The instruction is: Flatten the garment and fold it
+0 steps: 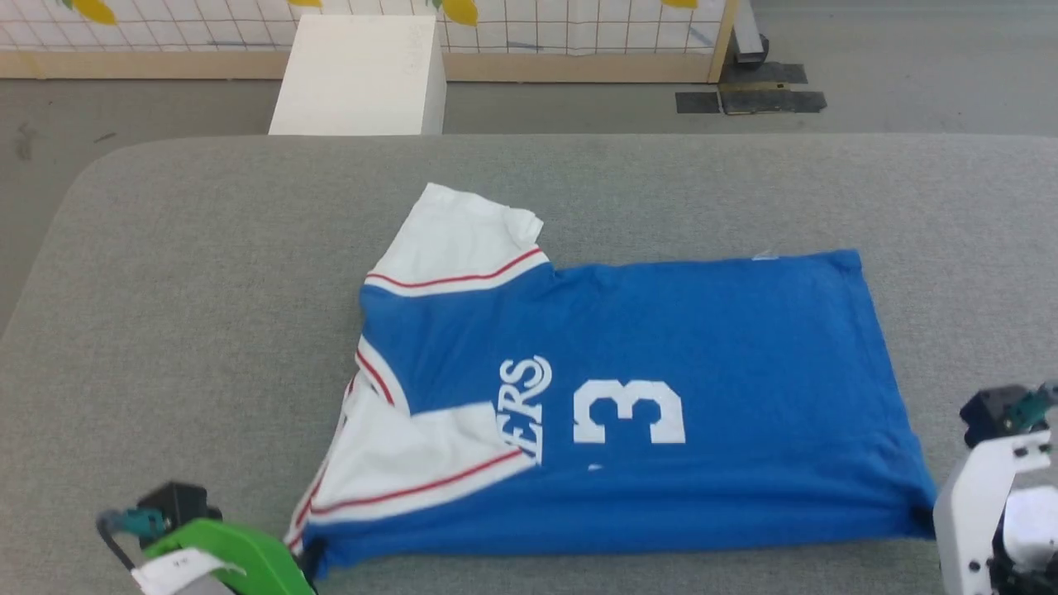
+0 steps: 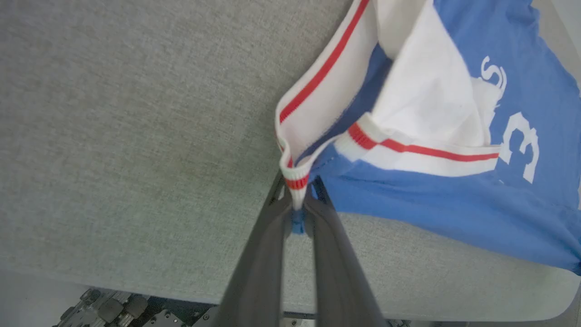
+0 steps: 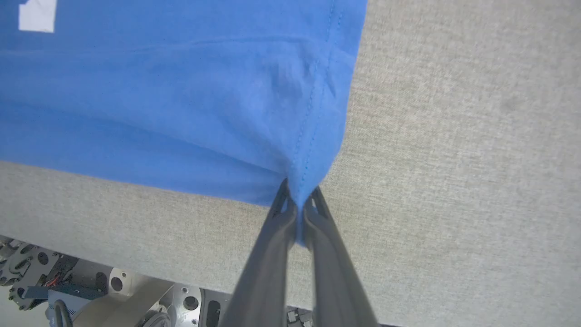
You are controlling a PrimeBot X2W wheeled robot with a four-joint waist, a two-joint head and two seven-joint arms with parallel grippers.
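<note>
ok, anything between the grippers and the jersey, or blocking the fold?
Nothing visible. The left gripper is shut on the garment at its red-striped trim, and the right gripper is shut on its blue hem corner. The white box stands beyond the table's far edge, likely outside the fold path.

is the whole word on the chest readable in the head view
No, the near white sleeve is folded over the chest of the garment and hides part of the lettering.

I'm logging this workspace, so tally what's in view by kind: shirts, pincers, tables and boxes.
shirt: 1
pincer: 2 (left pincer, right pincer)
table: 1
white box: 1
Total: 5
</note>
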